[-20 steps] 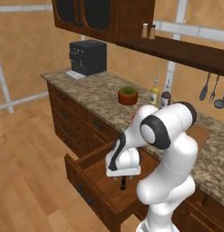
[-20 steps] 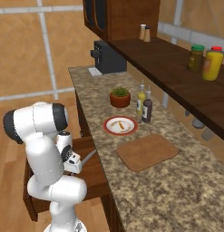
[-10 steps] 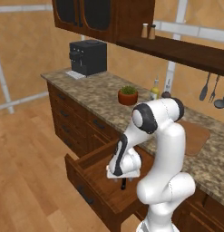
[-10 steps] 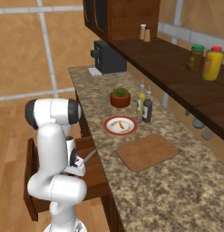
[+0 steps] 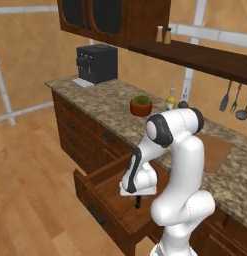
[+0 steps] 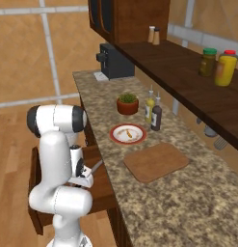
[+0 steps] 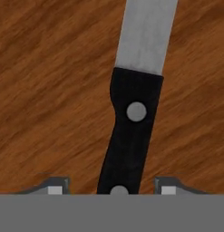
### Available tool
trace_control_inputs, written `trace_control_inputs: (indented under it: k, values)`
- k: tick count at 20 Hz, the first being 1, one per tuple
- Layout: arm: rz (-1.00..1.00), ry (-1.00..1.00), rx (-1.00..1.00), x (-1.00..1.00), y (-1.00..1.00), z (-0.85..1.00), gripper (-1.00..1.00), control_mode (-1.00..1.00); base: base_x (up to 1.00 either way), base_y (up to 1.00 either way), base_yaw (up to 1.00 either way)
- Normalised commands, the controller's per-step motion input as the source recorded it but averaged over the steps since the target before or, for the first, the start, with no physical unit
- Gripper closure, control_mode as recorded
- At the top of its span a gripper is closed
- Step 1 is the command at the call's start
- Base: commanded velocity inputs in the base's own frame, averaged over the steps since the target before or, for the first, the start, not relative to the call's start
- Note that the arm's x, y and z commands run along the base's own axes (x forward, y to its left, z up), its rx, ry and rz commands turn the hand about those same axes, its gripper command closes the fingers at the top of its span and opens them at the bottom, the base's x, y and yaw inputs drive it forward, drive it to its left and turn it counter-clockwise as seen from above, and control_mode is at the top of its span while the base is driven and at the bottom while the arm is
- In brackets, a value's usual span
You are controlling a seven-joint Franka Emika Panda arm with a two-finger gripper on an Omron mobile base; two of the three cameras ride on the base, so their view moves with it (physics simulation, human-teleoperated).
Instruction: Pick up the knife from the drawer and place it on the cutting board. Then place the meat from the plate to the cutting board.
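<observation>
The knife [image 7: 131, 131] lies flat on the wooden floor of the open drawer [image 5: 102, 200], black handle toward me and silver blade pointing away. My gripper [image 7: 112, 188] is down in the drawer, straddling the handle. Its jaws are open, with a gap left on each side of the handle. In the right base view the blade of the knife [image 6: 95, 167] sticks out beside my gripper [image 6: 84, 174]. The red-rimmed plate [image 6: 128, 133] holds the small orange meat [image 6: 126, 132]. The reddish-brown cutting board [image 6: 156, 161] lies bare just in front of the plate.
A terracotta plant pot [image 6: 127, 103] and two bottles [image 6: 153, 112] stand behind the plate. A black coffee machine [image 6: 112, 61] sits at the counter's far end. Utensils [image 5: 234, 100] hang on the wall, and a shelf with jars [image 6: 218, 65] overhangs the counter.
The arm's elbow has swung up and over while the hand stayed low in the drawer. The jaws have narrowed around the knife handle.
</observation>
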Motion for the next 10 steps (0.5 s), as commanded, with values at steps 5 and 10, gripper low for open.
trace_control_inputs:
  k: [5,10]
  values:
    - [0.00,0.00,0.00,-0.34,0.21,0.04,1.00,-1.00,0.00,0.00,0.00]
    - [0.01,-0.01,0.04,-0.09,0.29,0.84,1.00,-1.00,0.00,0.00,0.00]
